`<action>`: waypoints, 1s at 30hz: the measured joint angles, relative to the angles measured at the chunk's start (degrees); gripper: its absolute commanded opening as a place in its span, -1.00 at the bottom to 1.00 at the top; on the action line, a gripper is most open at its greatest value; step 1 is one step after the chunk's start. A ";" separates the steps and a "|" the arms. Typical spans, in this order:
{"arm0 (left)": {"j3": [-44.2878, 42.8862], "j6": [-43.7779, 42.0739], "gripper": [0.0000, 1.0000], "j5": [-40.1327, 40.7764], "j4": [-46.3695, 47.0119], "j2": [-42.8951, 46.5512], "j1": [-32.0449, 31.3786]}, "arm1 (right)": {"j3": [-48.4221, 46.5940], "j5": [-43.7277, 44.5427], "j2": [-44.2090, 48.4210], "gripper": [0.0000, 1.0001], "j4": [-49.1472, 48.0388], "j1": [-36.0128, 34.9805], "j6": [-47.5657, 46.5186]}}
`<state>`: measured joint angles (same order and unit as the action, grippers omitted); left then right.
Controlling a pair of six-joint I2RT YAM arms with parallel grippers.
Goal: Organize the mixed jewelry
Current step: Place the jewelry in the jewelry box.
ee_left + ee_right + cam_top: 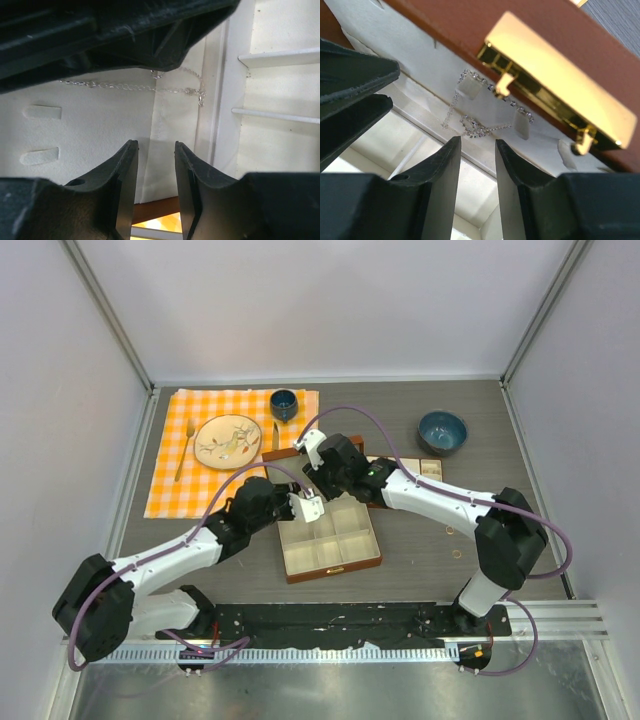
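A thin silver chain necklace (130, 87) hangs across the white lining of the brown box's raised lid (470, 30), looped below the gold clasp (555, 80). In the right wrist view the necklace (480, 125) lies just beyond my right gripper (477, 140), which is open and empty. My left gripper (156, 145) is open too, nothing between its fingers, a little below the chain. Both grippers meet at the back left of the brown box (335, 568), left gripper (305, 505) and right gripper (318, 468). Two tiny copper rings (449, 531) lie on the table right of the box.
An orange checked cloth (200, 490) at the back left carries a plate (227, 441), a gold fork (185, 450) and a dark blue cup (284, 403). A blue bowl (442, 431) stands at the back right. A beige tray (428, 468) lies behind the right arm.
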<state>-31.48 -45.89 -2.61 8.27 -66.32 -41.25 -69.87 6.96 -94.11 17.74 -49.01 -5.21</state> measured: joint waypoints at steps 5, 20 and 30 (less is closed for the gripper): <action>-0.20 -0.17 -0.11 0.52 1.11 0.00 0.00 | 0.00 0.00 -0.04 -0.21 0.00 0.00 0.00; -0.20 -2.80 -0.06 2.19 5.11 -3.48 -0.15 | 0.00 0.02 -0.04 -0.22 -0.02 0.00 0.00; 1.33 -4.37 -0.06 3.74 9.16 -5.90 -0.15 | 0.02 0.04 -0.04 -0.22 -0.13 0.00 -0.02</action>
<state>-30.15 -50.26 1.13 17.43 -72.23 -41.41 -69.84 7.01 -94.15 17.61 -49.01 -5.23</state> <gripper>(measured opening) 0.471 0.390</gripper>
